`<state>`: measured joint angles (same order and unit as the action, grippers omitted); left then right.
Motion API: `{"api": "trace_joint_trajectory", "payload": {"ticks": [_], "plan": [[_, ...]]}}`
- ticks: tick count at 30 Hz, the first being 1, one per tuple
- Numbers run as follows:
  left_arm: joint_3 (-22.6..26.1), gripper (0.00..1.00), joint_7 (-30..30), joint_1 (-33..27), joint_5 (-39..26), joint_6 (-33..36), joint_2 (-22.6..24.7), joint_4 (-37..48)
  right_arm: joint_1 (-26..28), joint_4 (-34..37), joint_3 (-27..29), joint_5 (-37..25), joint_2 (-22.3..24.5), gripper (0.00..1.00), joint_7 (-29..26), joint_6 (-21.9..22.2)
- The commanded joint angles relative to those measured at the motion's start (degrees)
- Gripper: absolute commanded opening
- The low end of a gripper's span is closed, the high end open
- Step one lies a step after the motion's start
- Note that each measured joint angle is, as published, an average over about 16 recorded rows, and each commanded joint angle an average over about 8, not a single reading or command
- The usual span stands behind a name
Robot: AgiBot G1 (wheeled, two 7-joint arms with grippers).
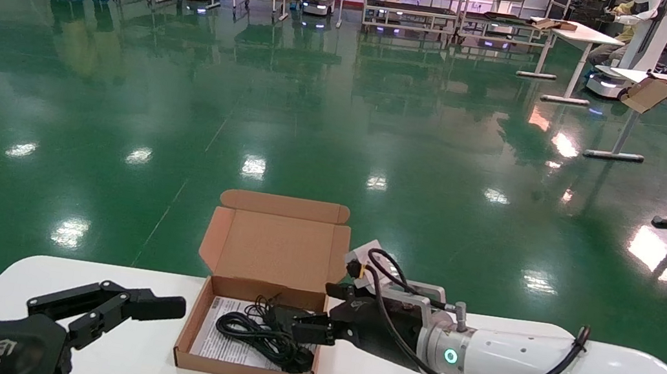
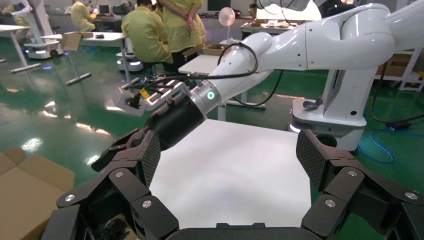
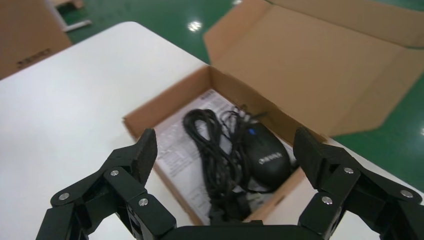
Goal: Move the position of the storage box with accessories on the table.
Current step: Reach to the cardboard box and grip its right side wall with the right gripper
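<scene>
We see the storage box (image 1: 247, 357) sitting near the middle of the white surface (image 1: 105, 370), its back wall close to the far edge, beyond which lies green floor (image 1: 318, 113). The hinged lid (image 1: 276, 244) stands upright at the back with its side tabs spread. Bare surface stretches to the box's left, toward our left claw (image 1: 160, 306), and more of it runs along the front of the box. Inside, we make out the white printed sheet (image 1: 221, 337) lying flat on the bottom, with the black coiled cable (image 1: 260, 333) and the black mouse (image 3: 265, 157) on top of it. Our right claw (image 1: 304, 326) reaches in from the right at the box's right wall; in the right wrist view its fingers (image 3: 135, 155) are spread wide, released, one hovering over the box interior and the other just outside the right wall, gripping nothing. Our left claw is parked high over the surface well left of the box, its fingers (image 2: 147, 155) likewise spread apart and empty, facing the right arm (image 2: 300, 45) across bare surface.
</scene>
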<state>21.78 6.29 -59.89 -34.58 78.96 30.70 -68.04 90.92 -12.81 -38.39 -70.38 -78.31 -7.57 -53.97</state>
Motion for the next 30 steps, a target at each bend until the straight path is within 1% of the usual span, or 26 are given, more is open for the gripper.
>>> {"api": "trace_joint_trajectory", "payload": {"ticks": [1,8,18,27,30], "plan": [[0.00,1.00,0.00,0.00,0.00,0.00,0.00,0.00,-0.65,-0.70,-0.96,0.12,-0.03,1.00,-1.00,2.04],[0.00,1.00,0.00,0.00,0.00,0.00,0.00,0.00,-2.06,-1.34,-4.76,-0.07,0.11,1.00,-3.36,6.22],[0.00,1.00,0.00,0.00,0.00,0.00,0.00,0.00,-4.29,-1.65,-8.31,1.04,0.25,1.00,-4.14,9.18],[0.00,1.00,0.00,0.01,0.00,-0.01,0.00,0.01,-5.67,-3.25,-7.90,5.56,0.32,1.00,-2.78,11.53],[-0.01,1.00,0.00,0.01,0.00,-0.01,0.00,0.01,-5.80,-3.43,-7.73,6.13,0.38,1.00,-2.51,11.97]]}}
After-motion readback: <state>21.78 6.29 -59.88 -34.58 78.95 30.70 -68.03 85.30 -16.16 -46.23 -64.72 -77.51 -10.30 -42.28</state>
